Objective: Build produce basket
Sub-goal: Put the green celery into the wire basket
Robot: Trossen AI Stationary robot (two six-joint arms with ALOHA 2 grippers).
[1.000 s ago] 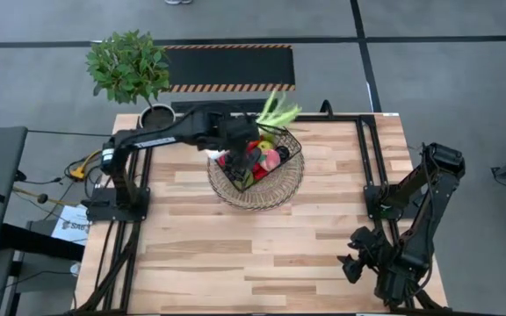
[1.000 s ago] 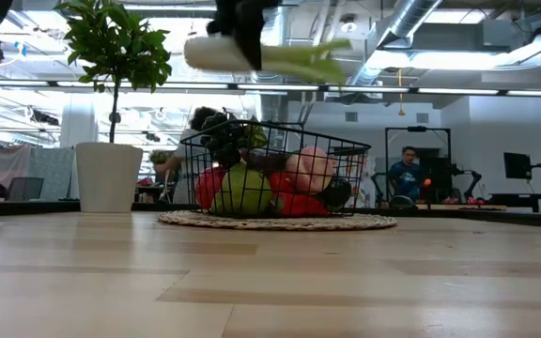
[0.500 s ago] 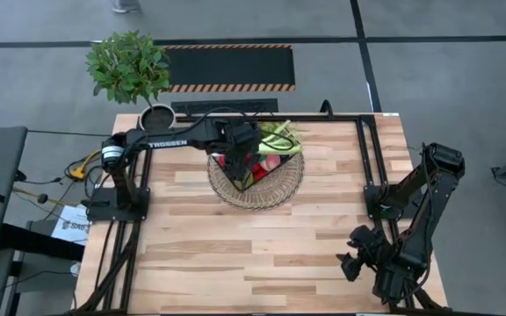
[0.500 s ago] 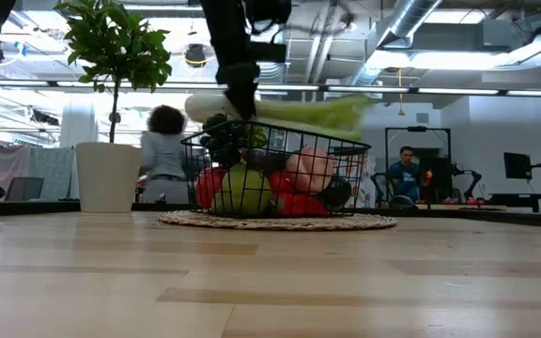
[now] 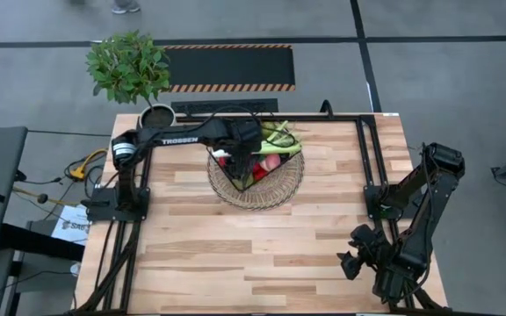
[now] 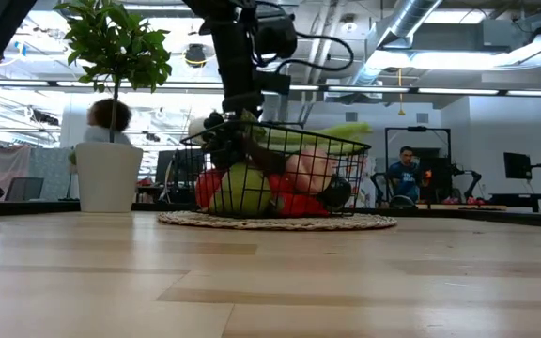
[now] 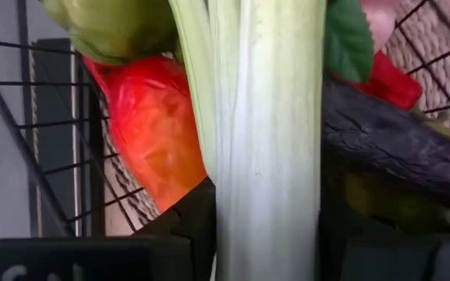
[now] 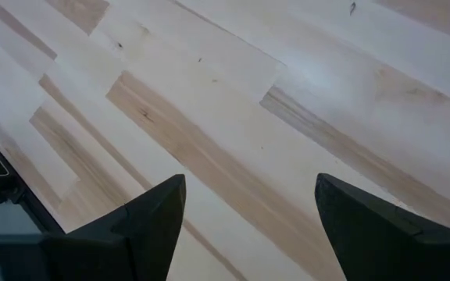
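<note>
The dark wire basket (image 5: pixel 293 163) stands on a round wicker tray (image 5: pixel 255 197) at the table's far middle. It holds produce: a green apple (image 6: pixel 242 191), red peppers (image 7: pixel 151 125), a peach (image 6: pixel 310 171) and a dark aubergine (image 7: pixel 397 144). My left gripper (image 5: pixel 241 154) is shut on the long white-green leek (image 5: pixel 281 140) at the basket's left side. The leek also shows in the low view (image 6: pixel 338 132). My right gripper (image 5: pixel 351 263) is open and empty above the table's near right corner. My left gripper pinches the leek's white shaft (image 7: pixel 268 226) between its two fingers (image 7: pixel 186 230), near the white end. The fingers come from above, pointing down, and lie across the leek. The leek lies about level at rim height, its green leaves (image 6: pixel 353 130) over the basket's right side.
A potted green plant (image 5: pixel 130 68) in a white pot (image 6: pixel 108 176) stands at the table's far left corner, close to my left arm. The near half of the wooden table (image 5: pixel 235 254) is bare. People show in the room beyond the table.
My left gripper has gone down to the basket with the leek, still shut on it. The leek, held well above the basket a second ago, now lies level at the basket's rim over the other produce.
</note>
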